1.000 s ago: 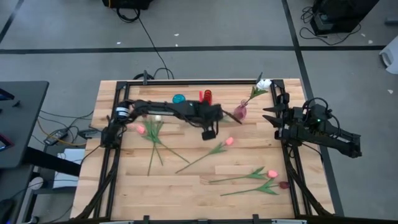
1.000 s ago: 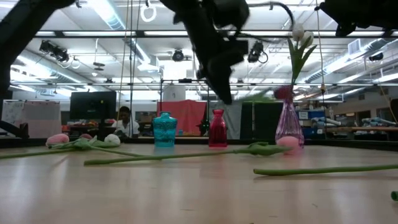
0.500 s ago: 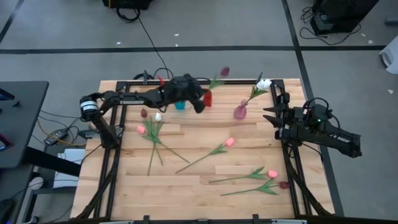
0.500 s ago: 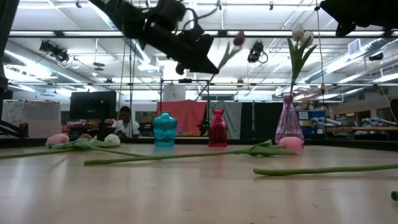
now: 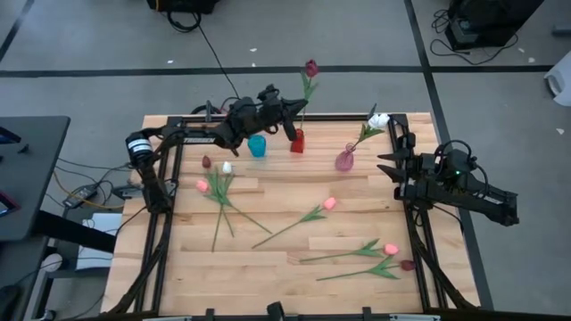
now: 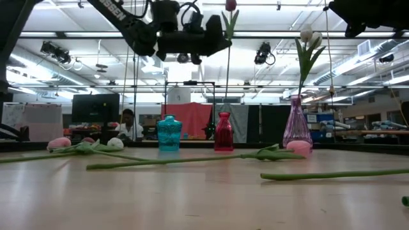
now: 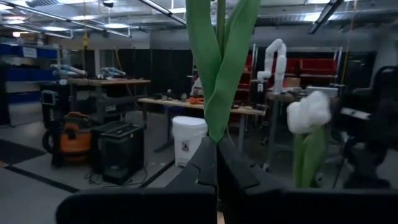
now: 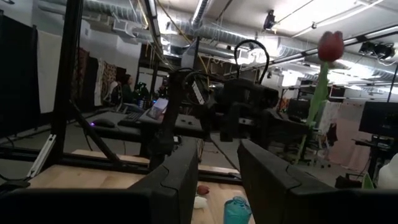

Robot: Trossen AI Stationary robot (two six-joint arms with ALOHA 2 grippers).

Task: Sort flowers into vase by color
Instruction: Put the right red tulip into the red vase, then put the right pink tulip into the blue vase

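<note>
The left gripper [image 5: 292,111] is clamped on a dark red tulip [image 5: 310,68], holding its long green stem upright directly above the red vase [image 5: 297,141] at the table's far edge. The right gripper [image 5: 389,175], fingers apart, waits at the right side.

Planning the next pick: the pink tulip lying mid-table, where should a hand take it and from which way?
Grip the pink tulip on the bare stem between its leaves and the low end, coming straight down from above with fingers across the stem. It lies flat and slanted on the table, clear of the other flowers, so the thin stem probably gives the surest hold.
</note>
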